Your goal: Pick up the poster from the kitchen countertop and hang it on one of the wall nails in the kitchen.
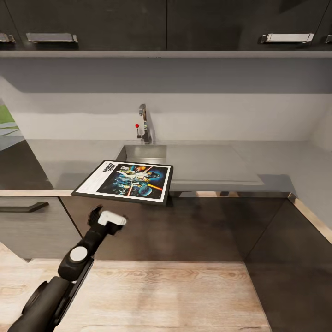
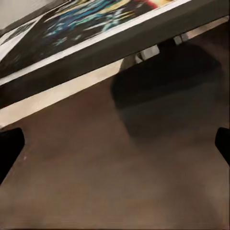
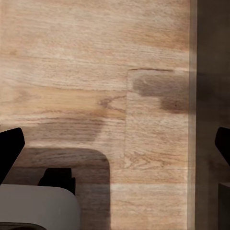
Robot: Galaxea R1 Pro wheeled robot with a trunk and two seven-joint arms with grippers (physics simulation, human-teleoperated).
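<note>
My left gripper (image 1: 103, 216) hangs wide open and empty below the poster (image 1: 124, 180); I should rise level and pinch its frame overhanging the countertop (image 1: 221, 166).

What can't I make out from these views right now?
- Wall nails: none visible; head view's upper cabinets cut off by the top edge.
- Poster: lettering too small in head view, blurred in left wrist view.
- Left gripper: finger gap unclear in head view.
- Right gripper: fingertips cropped at right wrist view's edges.
</note>
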